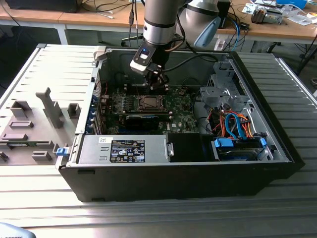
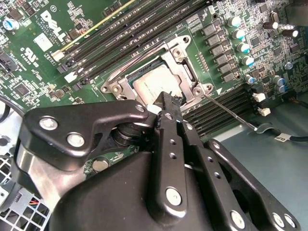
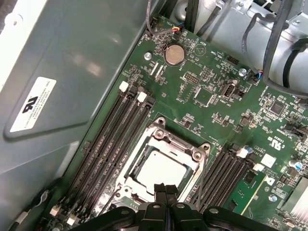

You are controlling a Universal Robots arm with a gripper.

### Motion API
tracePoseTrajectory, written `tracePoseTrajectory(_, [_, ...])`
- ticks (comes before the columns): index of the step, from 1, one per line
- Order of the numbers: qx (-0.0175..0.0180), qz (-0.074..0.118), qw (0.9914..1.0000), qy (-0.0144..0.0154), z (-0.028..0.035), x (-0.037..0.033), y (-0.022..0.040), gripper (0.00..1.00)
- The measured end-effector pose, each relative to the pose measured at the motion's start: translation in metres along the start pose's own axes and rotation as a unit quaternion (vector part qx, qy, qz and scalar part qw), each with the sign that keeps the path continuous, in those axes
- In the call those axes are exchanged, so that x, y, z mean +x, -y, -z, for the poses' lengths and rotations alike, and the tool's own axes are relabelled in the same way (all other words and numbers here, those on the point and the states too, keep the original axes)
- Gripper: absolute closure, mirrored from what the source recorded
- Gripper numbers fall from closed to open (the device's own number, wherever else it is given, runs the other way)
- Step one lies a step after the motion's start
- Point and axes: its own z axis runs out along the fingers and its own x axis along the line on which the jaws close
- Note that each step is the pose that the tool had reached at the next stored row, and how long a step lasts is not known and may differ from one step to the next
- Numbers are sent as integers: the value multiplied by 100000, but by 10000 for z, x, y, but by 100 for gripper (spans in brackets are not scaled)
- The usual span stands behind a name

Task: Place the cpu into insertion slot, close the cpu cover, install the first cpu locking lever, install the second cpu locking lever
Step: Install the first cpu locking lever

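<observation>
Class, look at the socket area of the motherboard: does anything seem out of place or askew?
One thin locking lever angles away from the cpu cover, out over the black memory slots, instead of lying along the frame, so it looks unlatched. The cpu sits flat in the cover's window.

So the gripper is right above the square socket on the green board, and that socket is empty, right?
Not empty: the first wrist view shows the cpu lying in the insertion slot, its silver-grey top facing up. The rest holds: the gripper is right above it on the green board.
</observation>
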Motion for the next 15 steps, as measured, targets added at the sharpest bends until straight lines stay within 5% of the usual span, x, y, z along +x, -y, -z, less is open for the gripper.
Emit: tracePoseTrajectory(15, [4, 1105, 99994, 64, 0, 0, 0, 89])
